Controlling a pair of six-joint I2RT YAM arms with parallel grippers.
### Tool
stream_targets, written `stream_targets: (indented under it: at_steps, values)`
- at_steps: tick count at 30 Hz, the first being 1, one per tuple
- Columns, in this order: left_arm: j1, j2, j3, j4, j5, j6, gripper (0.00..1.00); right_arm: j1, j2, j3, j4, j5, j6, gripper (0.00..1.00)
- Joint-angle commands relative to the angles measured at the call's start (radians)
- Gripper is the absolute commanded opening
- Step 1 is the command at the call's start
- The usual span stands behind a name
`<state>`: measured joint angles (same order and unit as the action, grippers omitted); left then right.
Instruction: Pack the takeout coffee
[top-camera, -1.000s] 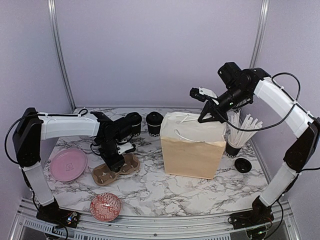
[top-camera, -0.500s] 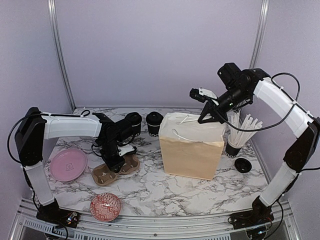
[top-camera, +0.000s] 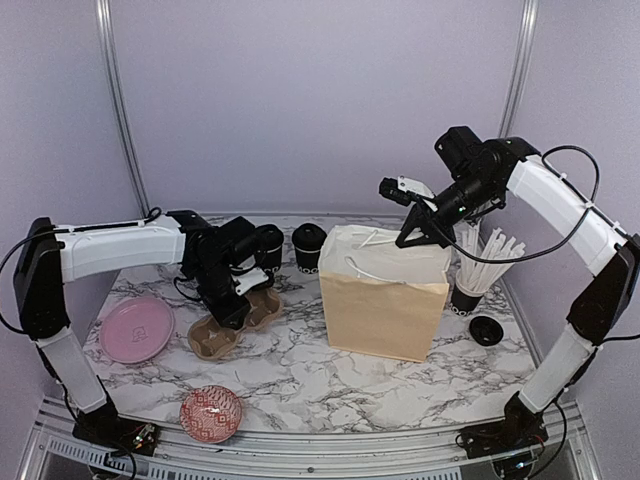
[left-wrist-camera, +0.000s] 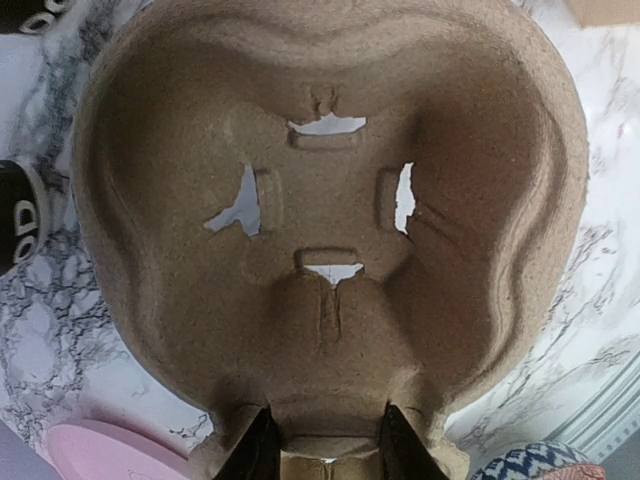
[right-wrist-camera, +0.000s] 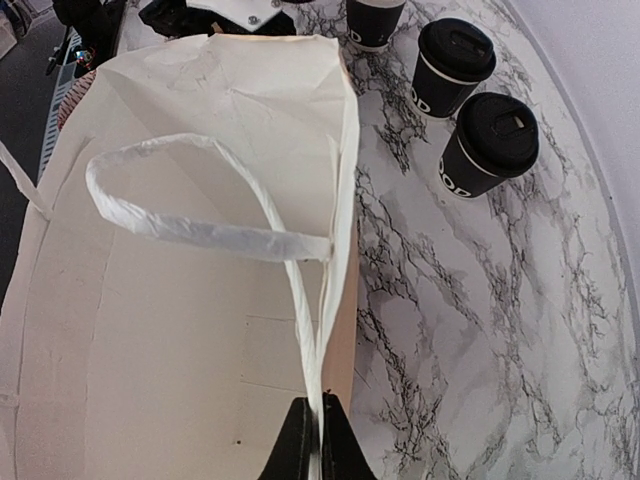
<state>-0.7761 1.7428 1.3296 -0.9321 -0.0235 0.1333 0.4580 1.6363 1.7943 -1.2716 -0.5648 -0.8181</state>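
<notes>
Two takeout coffee cups (top-camera: 309, 247) (top-camera: 268, 246), black with lids, stand at the back of the table; the right wrist view shows them lidded (right-wrist-camera: 452, 65) (right-wrist-camera: 487, 143). My left gripper (top-camera: 234, 310) (left-wrist-camera: 327, 450) is shut on the narrow middle of a brown pulp cup carrier (top-camera: 236, 325) (left-wrist-camera: 320, 200), whose empty pocket fills the left wrist view. My right gripper (top-camera: 412, 235) (right-wrist-camera: 320, 432) is shut on the top edge and white handle of the tan paper bag (top-camera: 385, 290) (right-wrist-camera: 180, 330), holding its mouth open. The bag looks empty inside.
A black cup of white straws (top-camera: 470, 285) stands right of the bag, with a small black lid (top-camera: 486, 330) in front of it. A pink plate (top-camera: 137, 328) and a patterned bowl (top-camera: 211, 413) lie front left. A third cup (right-wrist-camera: 372, 20) shows beyond the bag.
My left gripper has closed on the carrier's middle and shifted back and right, taking the carrier a little with it. The right arm and bag have not moved.
</notes>
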Motion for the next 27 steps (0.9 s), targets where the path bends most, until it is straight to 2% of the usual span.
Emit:
stream_targets:
  at_steps: [1, 9, 14, 16, 22, 27]
  values:
    - [0.0, -0.16, 0.093, -0.048, 0.019, -0.039, 0.29, 0.001, -0.01, -0.001, 0.004, -0.012, 0.0, 0.04]
    - [-0.001, -0.401, 0.26, 0.022, 0.016, -0.031, 0.29, 0.03, -0.021, -0.004, -0.029, -0.069, -0.031, 0.04]
    - [-0.003, -0.489, 0.293, 0.201, 0.191, 0.01, 0.31, 0.085, -0.006, 0.012, -0.045, -0.103, -0.035, 0.04]
    - [-0.006, -0.494, 0.3, 0.28, 0.309, 0.01, 0.31, 0.105, 0.006, 0.025, -0.059, -0.138, -0.035, 0.04]
    - [-0.058, -0.451, 0.312, 0.488, 0.507, 0.003, 0.31, 0.151, 0.054, 0.051, -0.091, -0.219, -0.025, 0.05]
    - [-0.109, -0.408, 0.255, 0.729, 0.622, -0.044, 0.32, 0.164, 0.082, 0.04, -0.082, -0.255, -0.018, 0.05]
